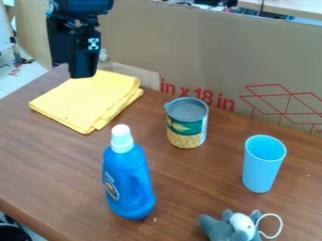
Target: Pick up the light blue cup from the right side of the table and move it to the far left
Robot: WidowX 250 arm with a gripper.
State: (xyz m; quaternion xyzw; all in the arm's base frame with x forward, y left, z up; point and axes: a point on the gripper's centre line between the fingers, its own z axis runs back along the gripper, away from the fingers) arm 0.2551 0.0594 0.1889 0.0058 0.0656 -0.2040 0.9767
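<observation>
With no held thing visible, the gripper (82,72) hangs over the far part of the yellow cloth (82,103), which lies folded on the table (182,188) behind the bottle (129,183). Whether its grip is spread or pressed together, the view cannot tell. The gripper is motionless, ahead of any grasp. Working on the cloth would call for a straight descent onto its layers, clear of 3 upright things: bottle, can (187,127) and cup (263,164).

The can (187,129) stands between cloth (85,98) and cup (260,170), behind the bottle (128,181) and plush toy (242,222).
</observation>
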